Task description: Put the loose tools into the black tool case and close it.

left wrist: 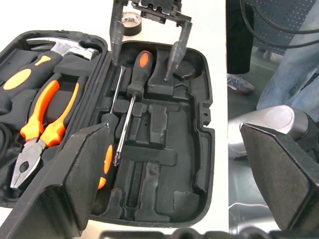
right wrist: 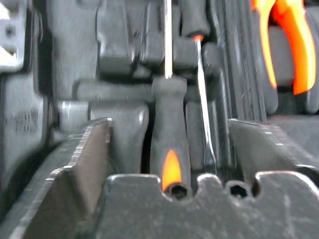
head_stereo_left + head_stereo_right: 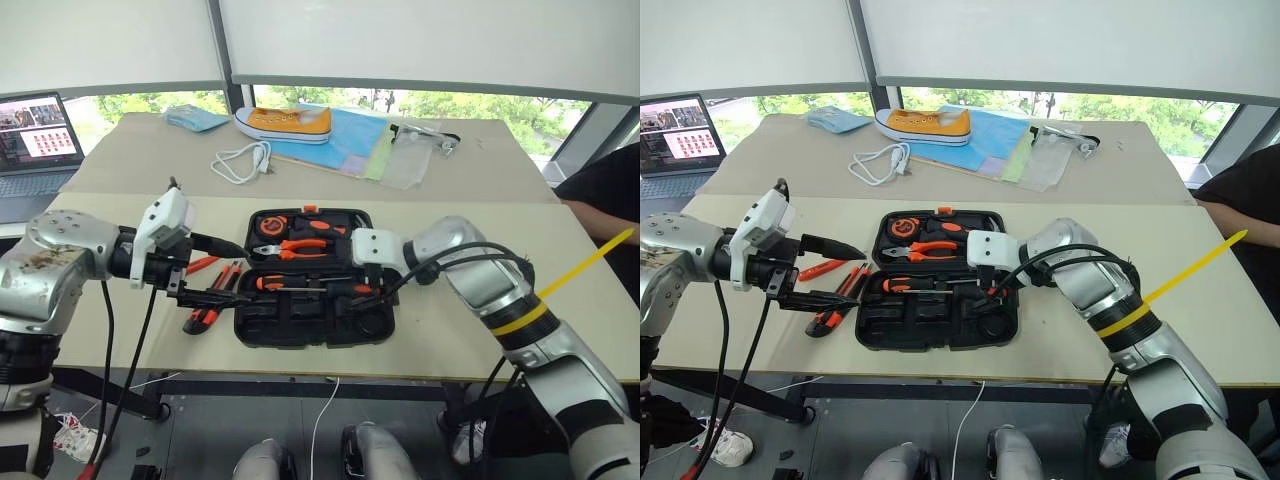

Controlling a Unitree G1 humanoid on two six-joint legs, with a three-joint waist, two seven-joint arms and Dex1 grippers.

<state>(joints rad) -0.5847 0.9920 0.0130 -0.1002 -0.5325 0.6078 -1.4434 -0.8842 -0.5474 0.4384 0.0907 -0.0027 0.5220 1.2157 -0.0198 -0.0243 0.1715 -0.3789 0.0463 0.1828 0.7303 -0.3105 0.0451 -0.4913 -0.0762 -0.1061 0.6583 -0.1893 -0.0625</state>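
On the bench (image 3: 120, 330), black tool case (image 3: 305, 325) lies open near the front edge; far half holds orange-handled pliers (image 3: 300, 247) and a hammer (image 1: 67, 47); near half holds two screwdrivers side by side in moulded recesses, one with a black-and-orange handle (image 1: 138, 74) lying directly between the right gripper's fingers. Right gripper (image 1: 144, 62) sits low over the case at about 3 o'clock of its near half; fingers spread wide either side of that handle, no contact visible. Left gripper (image 3: 845, 275) hovers at 9 o'clock of the case, fully spread, empty. Slim red screwdriver (image 3: 200, 264) and orange-and-black utility knife (image 3: 200, 318) lie loose on the bench just beside the case's 9 o'clock edge.
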